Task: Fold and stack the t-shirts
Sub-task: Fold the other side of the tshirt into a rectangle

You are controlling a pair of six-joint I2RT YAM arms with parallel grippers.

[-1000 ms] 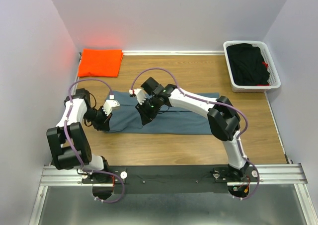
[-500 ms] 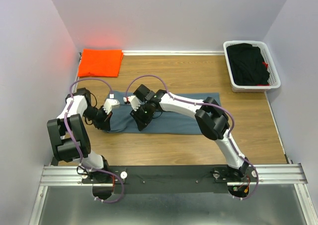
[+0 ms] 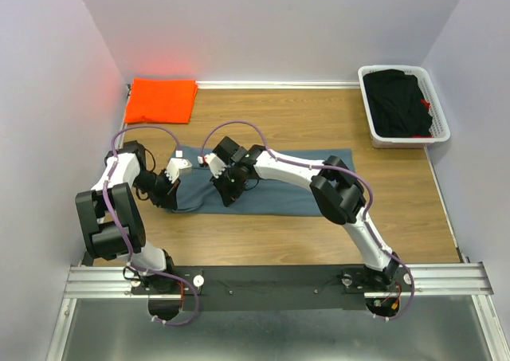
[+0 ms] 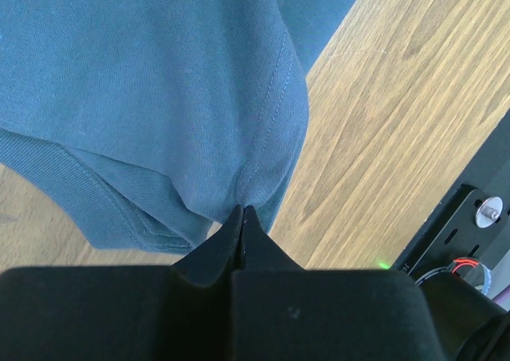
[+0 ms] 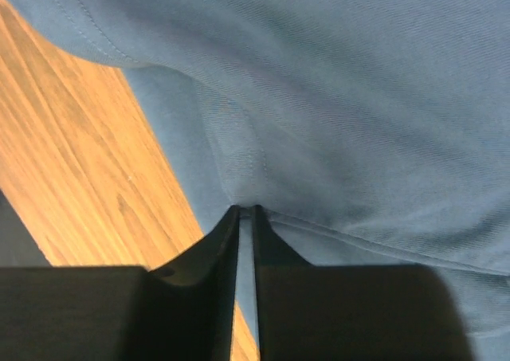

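The slate blue-grey t-shirt lies as a long folded strip across the middle of the wooden table. My left gripper is at its left end, shut on a hemmed edge of the cloth, with the tips meeting at the fold. My right gripper is over the strip's left part, jaws nearly closed and pinching a seam ridge of the blue cloth. The orange t-shirt lies folded flat at the back left corner, apart from both grippers.
A white plastic basket with dark clothing stands at the back right. Bare wood shows behind the blue shirt and in front of it. Walls close in on the left, back and right.
My right gripper has come down and is closing on the blue cloth, and the strip's front edge is where it was. My left arm has shifted slightly and keeps its grip.
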